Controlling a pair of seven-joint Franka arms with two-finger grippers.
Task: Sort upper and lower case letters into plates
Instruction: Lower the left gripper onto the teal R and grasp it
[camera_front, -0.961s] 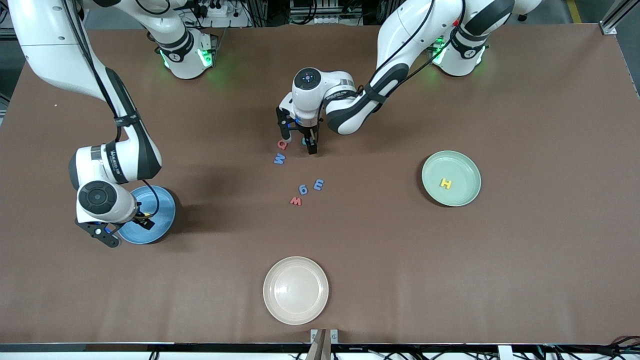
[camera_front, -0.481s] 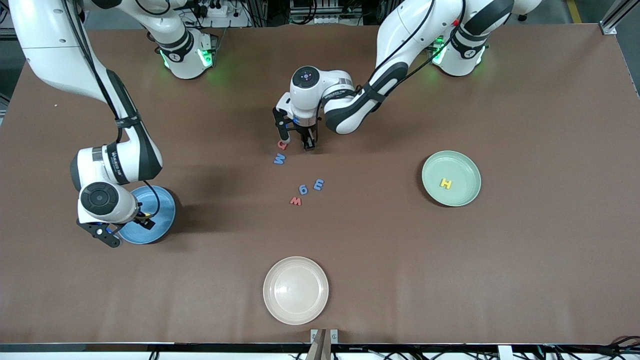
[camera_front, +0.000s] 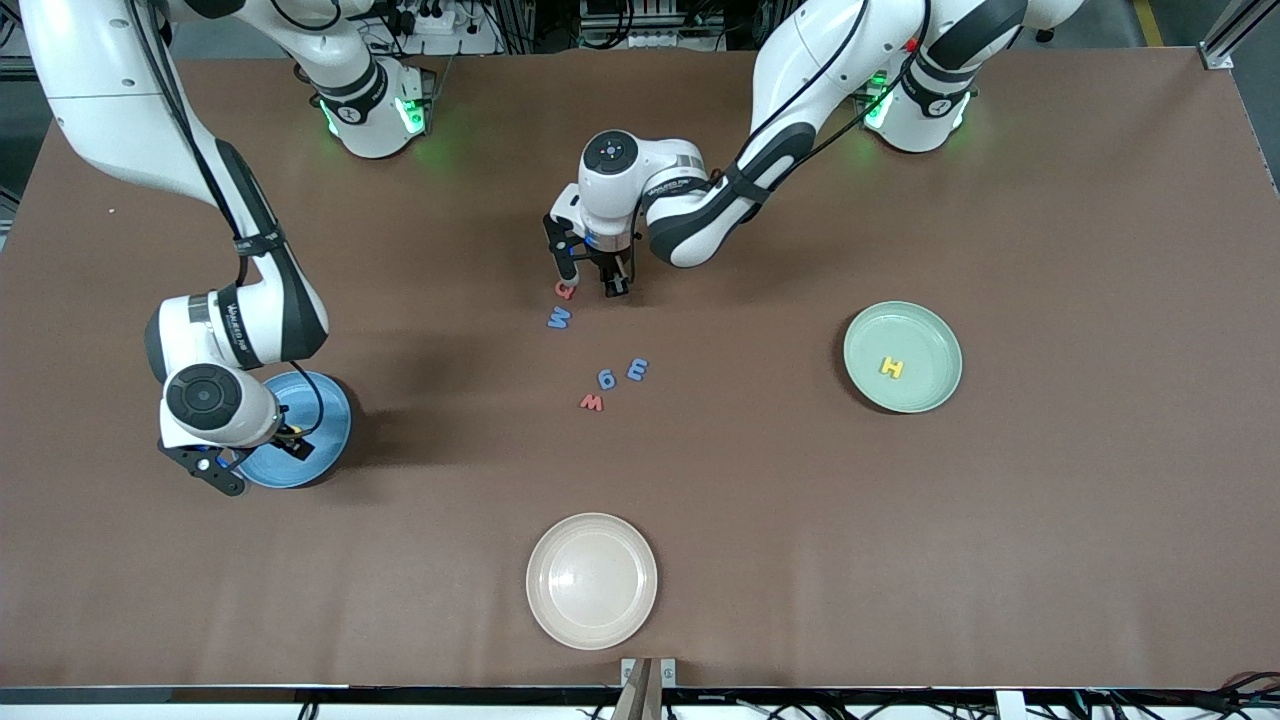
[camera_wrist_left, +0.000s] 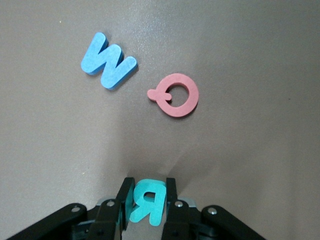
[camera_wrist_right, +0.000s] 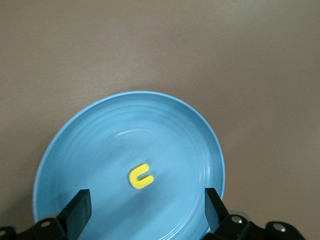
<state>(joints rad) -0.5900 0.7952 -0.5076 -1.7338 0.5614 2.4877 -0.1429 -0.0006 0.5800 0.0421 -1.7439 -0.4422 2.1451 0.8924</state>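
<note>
The teal letter R (camera_wrist_left: 146, 201) lies flat between the closed fingers of the left gripper (camera_front: 592, 281), pinched across its width. The red Q (camera_wrist_left: 176, 95) lies just ahead of the fingertips, the blue W (camera_wrist_left: 108, 60) past it. The mint green plate (camera_front: 935, 325), holding a yellow H (camera_front: 891, 367), lies well apart toward the left arm's end. The right gripper (camera_wrist_right: 145, 210) waits with fingers spread over the sky blue plate (camera_wrist_right: 90, 135).

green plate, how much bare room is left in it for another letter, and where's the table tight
The green plate holds only the yellow H, so most of its floor is free. Bare table runs from it to the white plate. It is crowded mid-table: red Q, blue W, blue E, beside the left gripper shut on the teal R.
</note>
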